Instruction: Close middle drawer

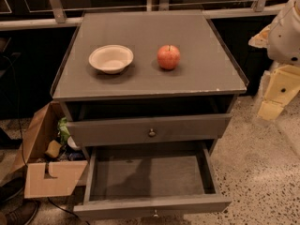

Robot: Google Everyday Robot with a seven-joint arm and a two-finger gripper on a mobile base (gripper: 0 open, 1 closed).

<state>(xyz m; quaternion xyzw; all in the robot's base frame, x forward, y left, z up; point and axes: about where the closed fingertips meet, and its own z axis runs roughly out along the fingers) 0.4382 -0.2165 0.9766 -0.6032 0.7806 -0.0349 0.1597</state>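
At R edge, tool [280, 92], state unclear; middle drawer [150, 177] wide open, bare inside.

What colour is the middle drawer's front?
Dark grey middle drawer front, camera view; gripper hangs right of cabinet.

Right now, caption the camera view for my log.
The middle drawer stands wide open, bowl and apple on the cabinet top, gripper at the right edge.

Gripper [275, 100] right — middle drawer [150, 179] seemingly unobstructed
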